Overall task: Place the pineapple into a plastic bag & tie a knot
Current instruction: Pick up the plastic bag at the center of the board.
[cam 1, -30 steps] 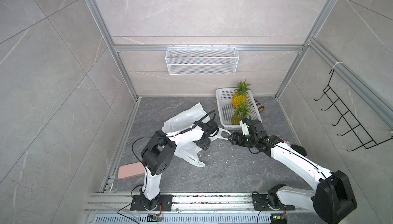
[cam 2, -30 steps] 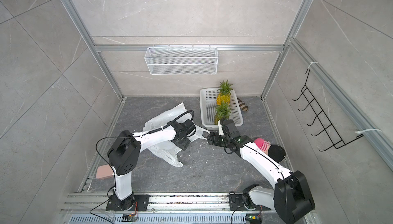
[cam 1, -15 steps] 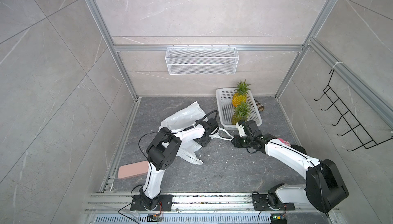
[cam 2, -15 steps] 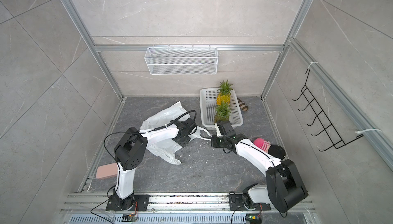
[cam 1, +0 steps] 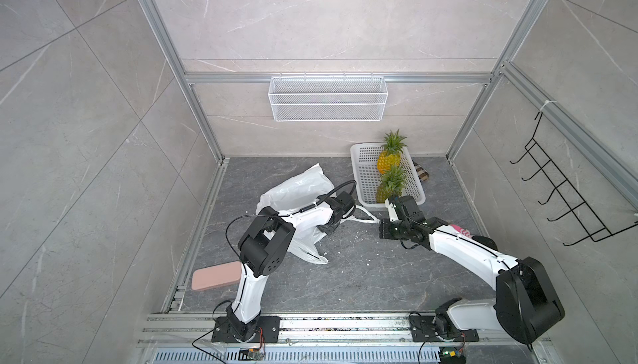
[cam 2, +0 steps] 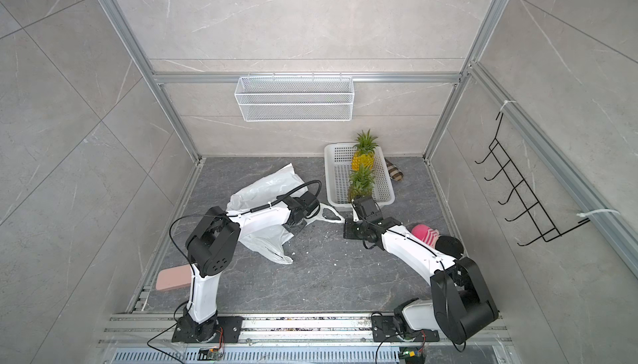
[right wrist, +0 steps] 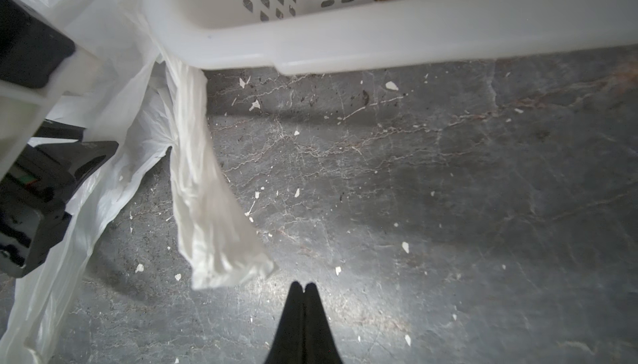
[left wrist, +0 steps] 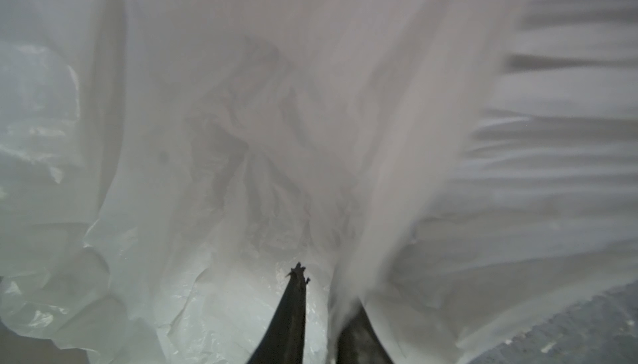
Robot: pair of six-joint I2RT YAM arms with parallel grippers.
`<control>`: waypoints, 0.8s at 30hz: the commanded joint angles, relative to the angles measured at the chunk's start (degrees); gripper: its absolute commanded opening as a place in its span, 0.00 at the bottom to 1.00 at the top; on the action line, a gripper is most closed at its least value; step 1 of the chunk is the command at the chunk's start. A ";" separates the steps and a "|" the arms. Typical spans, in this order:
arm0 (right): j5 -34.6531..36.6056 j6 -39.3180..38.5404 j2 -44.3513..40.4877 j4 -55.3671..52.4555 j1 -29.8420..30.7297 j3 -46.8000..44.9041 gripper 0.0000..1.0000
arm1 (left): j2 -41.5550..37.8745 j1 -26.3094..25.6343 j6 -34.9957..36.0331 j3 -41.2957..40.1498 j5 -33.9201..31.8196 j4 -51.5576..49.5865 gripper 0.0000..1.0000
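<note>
My right fingers (right wrist: 297,314) were pressed together with nothing between them, their tips just beside the loose end of the bag's handle loop (right wrist: 207,224) but not gripping it. My left fingers (left wrist: 293,314) were closed on a fold of the plastic bag (left wrist: 310,120), whose thin, milky film filled that wrist view. In both top views the bag (cam 1: 300,186) lay crumpled, white and crinkly on the grey tabletop (cam 1: 362,276), partly under my left arm, with its handle loop stretched toward the right fingers. Just beside it, the white basket (cam 1: 364,172) held a pineapple (cam 1: 388,162) and a second pineapple (cam 1: 386,191).
</note>
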 commanded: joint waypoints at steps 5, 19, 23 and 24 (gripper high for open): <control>-1.10 -1.41 -0.90 -0.07 0.25 1.51 0.00 | -4.13 1.15 1.56 -0.19 6.01 -0.06 0.00; -9.59 -2.03 -10.65 5.05 0.25 2.52 0.68 | -18.03 6.38 -3.19 6.34 10.50 -11.72 0.00; -6.88 -0.17 -7.27 2.25 0.38 6.60 0.70 | -20.41 6.47 -3.61 9.07 9.69 -14.78 0.00; -8.10 -0.35 -6.79 2.20 0.61 7.31 0.70 | -20.90 6.44 -3.69 9.58 9.61 -15.27 0.00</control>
